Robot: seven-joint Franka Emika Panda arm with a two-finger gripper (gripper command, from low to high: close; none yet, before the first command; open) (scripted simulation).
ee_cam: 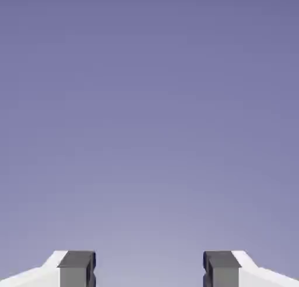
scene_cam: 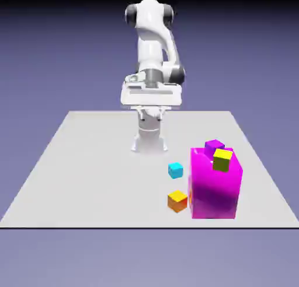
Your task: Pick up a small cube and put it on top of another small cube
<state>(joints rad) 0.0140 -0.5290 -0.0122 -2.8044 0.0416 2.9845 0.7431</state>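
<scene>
The small cyan cube (scene_cam: 175, 170) sits on the table, just to the exterior view's left of the big magenta block (scene_cam: 215, 189). A small orange cube (scene_cam: 177, 200) lies nearer the front edge. A small yellow cube (scene_cam: 222, 160) rests tilted on top of the magenta block, with a small purple cube (scene_cam: 214, 145) behind it. My gripper (scene_cam: 151, 105) hangs high near the robot's base, far from all the cubes. In the hand view the gripper (ee_cam: 149, 268) is open, with nothing between its grey fingertips (ee_cam: 76, 267) and only the backdrop ahead.
The grey table (scene_cam: 87, 175) stretches wide to the exterior view's left of the cubes. The magenta block stands tall near the front right corner, close beside the cyan and orange cubes.
</scene>
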